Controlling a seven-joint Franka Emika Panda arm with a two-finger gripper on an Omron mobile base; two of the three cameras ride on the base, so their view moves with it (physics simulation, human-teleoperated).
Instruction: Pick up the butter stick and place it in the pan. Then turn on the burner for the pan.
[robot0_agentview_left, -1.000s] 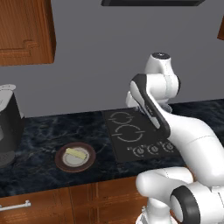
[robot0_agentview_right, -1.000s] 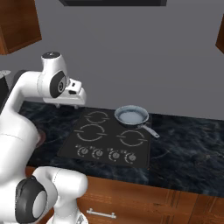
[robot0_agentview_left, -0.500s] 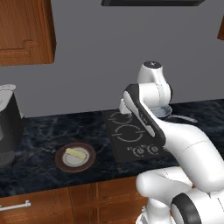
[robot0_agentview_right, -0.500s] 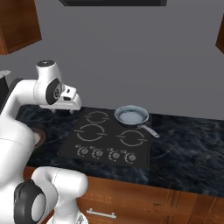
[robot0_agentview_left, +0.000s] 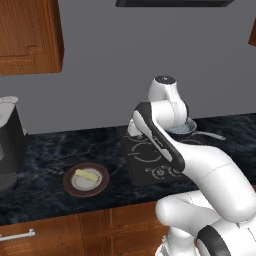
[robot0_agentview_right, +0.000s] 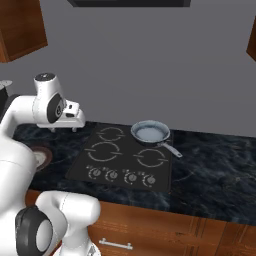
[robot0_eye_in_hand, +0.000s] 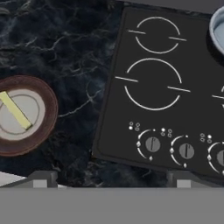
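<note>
The butter (robot0_agentview_left: 86, 175) lies on a brown plate (robot0_agentview_left: 101, 186) with a white centre, on the dark marble counter (robot0_agentview_left: 45, 197) left of the stovetop (robot0_agentview_right: 122, 160). In the hand view the butter (robot0_eye_in_hand: 15, 110) sits slantwise across the plate (robot0_eye_in_hand: 50, 114), and the plate's left side is cut off by the frame edge. In the right base view only a sliver of the plate (robot0_agentview_right: 45, 156) shows past the arm's white body, and the butter there is hidden.

The pan (robot0_agentview_right: 149, 132) sits on the far right burner, its handle pointing toward the front right. In the left base view the arm covers most of the pan (robot0_agentview_left: 187, 128); only part of its rim and handle can be made out. In the hand view just a curved piece of the pan (robot0_eye_in_hand: 217, 27) shows at the top right corner.

The gripper (robot0_agentview_right: 63, 128) hangs above the counter at the stovetop's left edge, well apart from the butter and the pan. Its fingers are small and hard to make out in the base views; in the hand view the two tips (robot0_eye_in_hand: 43, 179) stand wide apart, with nothing between them.

A dark appliance (robot0_agentview_left: 10, 145) at the far left is cut off by the frame.
</note>
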